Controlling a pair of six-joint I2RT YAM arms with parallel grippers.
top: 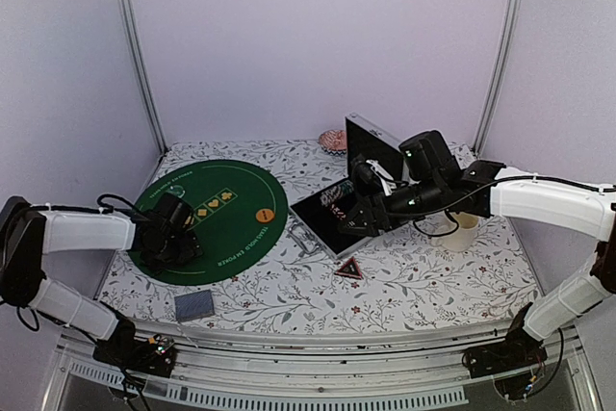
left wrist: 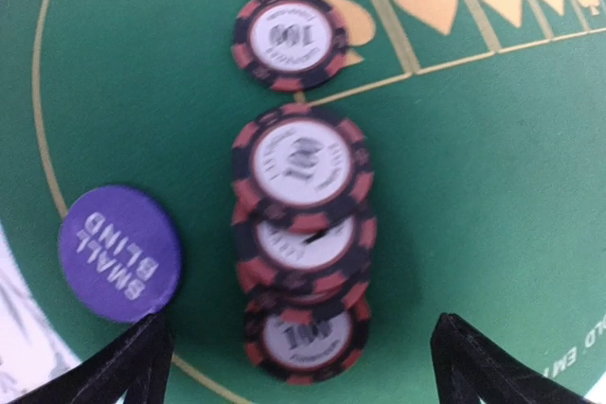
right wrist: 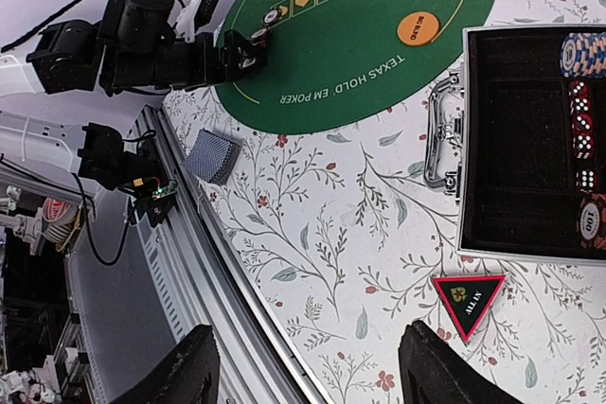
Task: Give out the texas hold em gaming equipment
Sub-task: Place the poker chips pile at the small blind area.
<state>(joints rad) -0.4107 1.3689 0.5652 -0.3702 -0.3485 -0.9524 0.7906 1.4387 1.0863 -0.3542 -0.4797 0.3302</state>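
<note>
Chips down, cards to go: the L pincer (left wrist: 301, 324) hangs over the green mat (top: 241, 233) towards its 7-8 o'clock side (top view), fingers spread wide and holding nothing. Directly below is a slumped stack of red-black chips (left wrist: 301, 234). A lone chip (left wrist: 289, 38) lies just beyond on the gold card boxes. A purple small-blind disc (left wrist: 120, 253) sits beside the stack, near the gold ring.

The orange button (top: 262, 214) is already on the mat at 3 o'clock. The R pincer (right wrist: 308, 333) hovers open and empty above the worktop (top: 423, 286), near the open case (top: 322, 218).

Job looks approx. half done. The deck of cards (top: 193, 305) lies undealt off the mat at 7 o'clock, close to the worktop's near rail. Spare chips (right wrist: 582, 52) sit in the case, and a triangle all-in marker (top: 349, 269) lies at the case's 6 o'clock.

For room, the mat's centre and 12 o'clock side are bare, and the strip between mat and case is open. A mug (top: 464, 238) at the case's 3 o'clock sits under the R arm and is prob. a knock risk.
</note>
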